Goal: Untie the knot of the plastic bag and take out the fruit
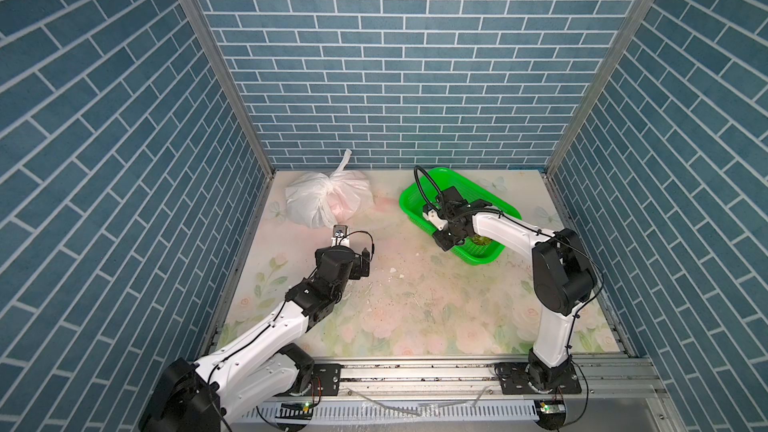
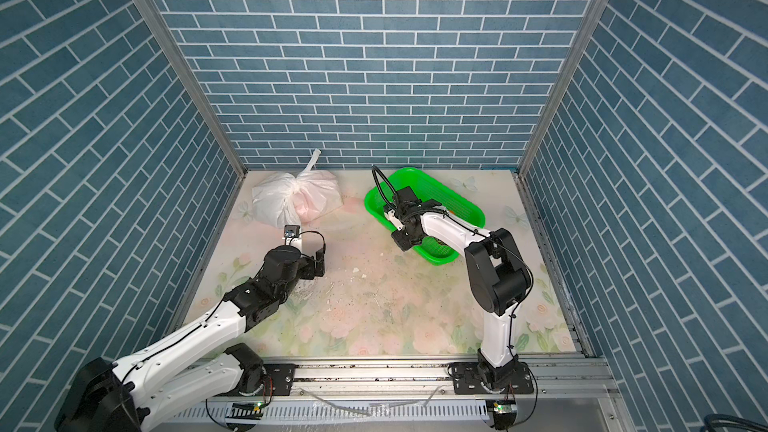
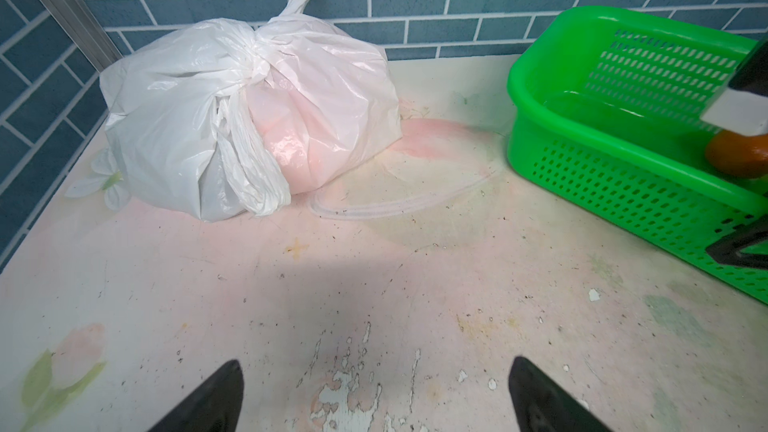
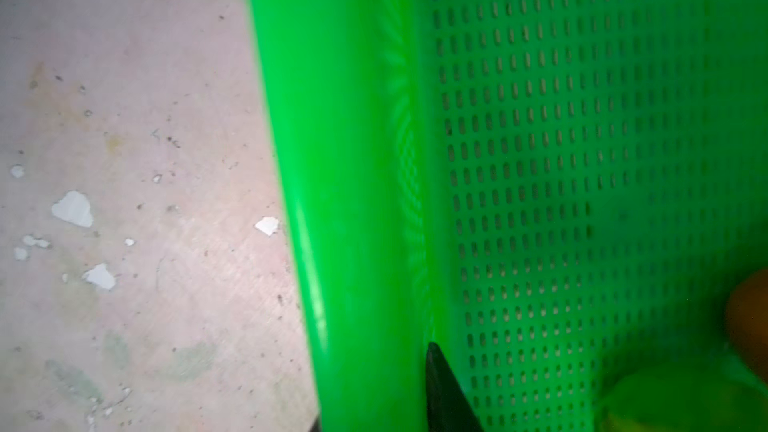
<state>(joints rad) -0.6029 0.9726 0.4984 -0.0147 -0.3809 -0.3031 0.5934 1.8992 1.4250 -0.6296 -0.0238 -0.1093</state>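
The plastic bag (image 1: 316, 201) (image 2: 282, 203) (image 3: 187, 118) lies tied at the back left, near the wall. Its knot (image 3: 255, 60) (image 1: 331, 187) sits on top, with one white tail sticking up. The fruit is inside the bag and shows only as a pink shape (image 3: 299, 126) through the plastic. My left gripper (image 3: 376, 392) is open over bare table, in front of the bag and clear of it. My right gripper (image 4: 374, 384) is closing on the long rim of the green basket (image 4: 353, 160), with one finger (image 4: 444, 388) inside the wall and the other outside.
The green basket (image 1: 415, 197) (image 2: 374, 201) (image 3: 540, 151) stands at the back right, its near end under my right arm. In it lie an orange piece (image 3: 735, 155) (image 4: 748, 317) and a yellow-green speckled ball (image 1: 482, 239). The floral table top is worn, with paint flakes (image 4: 72, 207).
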